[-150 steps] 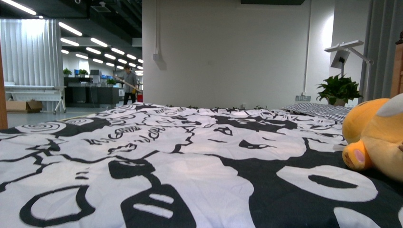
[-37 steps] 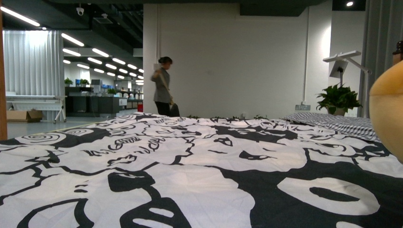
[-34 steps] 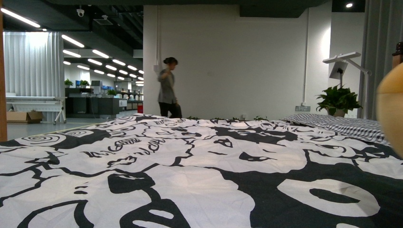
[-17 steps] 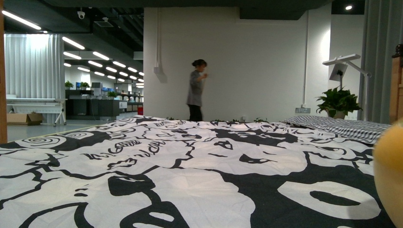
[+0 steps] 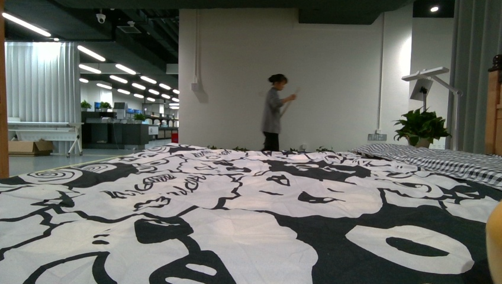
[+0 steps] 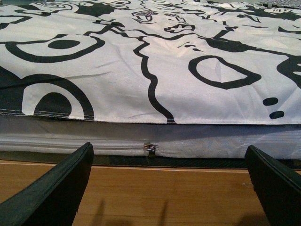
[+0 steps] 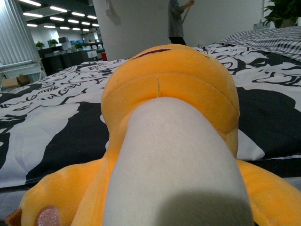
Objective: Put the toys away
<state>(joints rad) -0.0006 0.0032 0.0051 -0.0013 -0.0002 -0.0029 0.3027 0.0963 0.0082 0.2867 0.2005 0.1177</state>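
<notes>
Orange plush fills the right wrist view: the toy (image 7: 169, 94), with a pale front and a pink paw pad (image 7: 47, 217), is right up against that camera, the black-and-white cover (image 7: 61, 94) behind it. The right gripper's fingers are hidden, so I cannot tell its grip. In the front view only a sliver of the toy shows, at the near right edge of the bed. The left gripper (image 6: 168, 147) is spread wide with nothing between its fingers (image 6: 56, 188), low before the wooden frame (image 6: 164, 197) and the mattress (image 6: 211, 141). The cover runs back to checked bedding (image 5: 438, 158) far right. Beyond stand a plant (image 5: 421, 123) and a person (image 5: 273, 112) by the white wall.
</notes>
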